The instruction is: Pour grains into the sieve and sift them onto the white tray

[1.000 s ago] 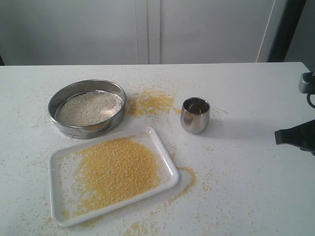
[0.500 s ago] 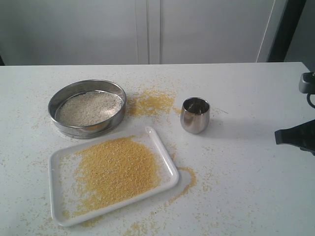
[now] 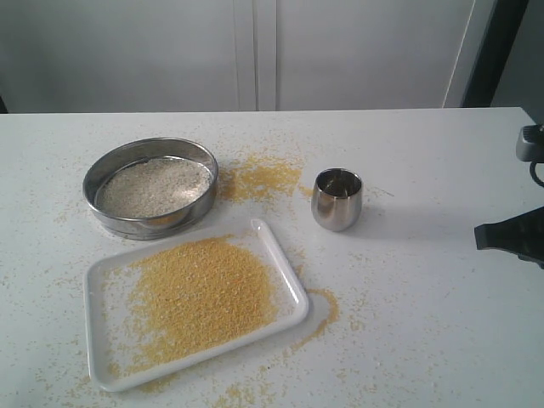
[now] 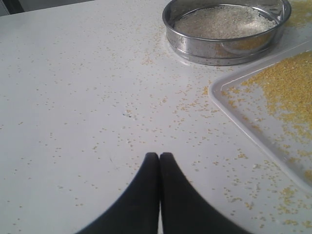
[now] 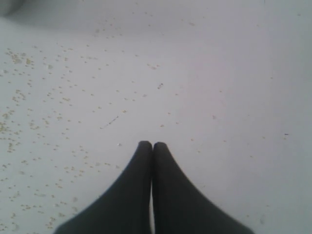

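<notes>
left pincer [image 4: 159, 155] is clenched, empty, low over the desk [image 4: 73, 97] beside the tray [image 4: 229, 105]; right pincer [image 5: 152, 144] likewise clenched on nothing. sieve [image 3: 153, 223] sits toward the desk's far left, tray in front of it, long axis along the front edge, right end skewed back. i fear a careless sweep would scatter the heaped grains [image 3: 204, 293] over its low rim.

Small shiny steel cup [image 3: 337, 200] upright on white table [image 3: 442, 323], right of table's middle. Pale wall [image 3: 127, 51] behind table's far edge; dark post [image 3: 493, 51] beyond table's far right corner.
</notes>
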You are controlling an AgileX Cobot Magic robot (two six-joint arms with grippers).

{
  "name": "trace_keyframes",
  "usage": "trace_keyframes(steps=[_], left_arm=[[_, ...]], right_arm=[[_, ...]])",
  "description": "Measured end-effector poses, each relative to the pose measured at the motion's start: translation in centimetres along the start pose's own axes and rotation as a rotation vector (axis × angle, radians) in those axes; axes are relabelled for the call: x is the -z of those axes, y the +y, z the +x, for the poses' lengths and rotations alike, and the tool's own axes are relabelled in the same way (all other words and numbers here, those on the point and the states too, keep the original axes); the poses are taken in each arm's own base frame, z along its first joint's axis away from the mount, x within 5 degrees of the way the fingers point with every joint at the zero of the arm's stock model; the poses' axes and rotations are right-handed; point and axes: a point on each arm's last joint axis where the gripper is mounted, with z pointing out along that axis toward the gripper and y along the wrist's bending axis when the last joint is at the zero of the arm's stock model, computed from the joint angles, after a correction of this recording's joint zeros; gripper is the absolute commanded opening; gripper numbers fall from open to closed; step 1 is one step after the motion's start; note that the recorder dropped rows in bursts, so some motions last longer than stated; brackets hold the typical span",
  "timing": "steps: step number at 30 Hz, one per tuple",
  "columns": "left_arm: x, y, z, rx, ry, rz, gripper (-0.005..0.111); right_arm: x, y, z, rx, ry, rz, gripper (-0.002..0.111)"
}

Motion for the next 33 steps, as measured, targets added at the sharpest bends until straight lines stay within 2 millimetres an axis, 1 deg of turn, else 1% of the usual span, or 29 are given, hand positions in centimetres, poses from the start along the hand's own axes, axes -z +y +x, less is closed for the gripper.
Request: trace_keyframes(steps=[4, 11, 16, 22, 27, 33], left_arm=[[0.0, 0.0, 0.0, 0.0, 0.0, 0.0, 0.0], [0.0, 0.0, 0.0, 0.0, 0.0, 0.0, 0.0], [0.0, 0.0, 0.0, 0.0, 0.0, 0.0, 0.0], [0.0, 0.0, 0.0, 0.0, 0.0, 0.0, 0.0], [0.0, 0.0, 0.0, 0.0, 0.0, 0.0, 0.0], [0.0, 0.0, 0.0, 0.0, 0.0, 0.0, 0.0]], right_arm=[[0.1, 0.0, 0.0, 0.0, -0.005, 0.0, 0.0], [2.1, 0.0, -0.2, -0.002, -0.087, -0.004, 0.0], [4.4, -0.1, -0.2, -0.004, -0.18, -0.008, 0.0], [7.7, -0.2, 0.2, -0.007, -0.319, -0.015, 0.0], [10.6, -0.3, 1.0, -0.01, -0.453, -0.021, 0.0], [13.6, -0.4, 2.3, -0.013, -0.583, -0.027, 0.0]])
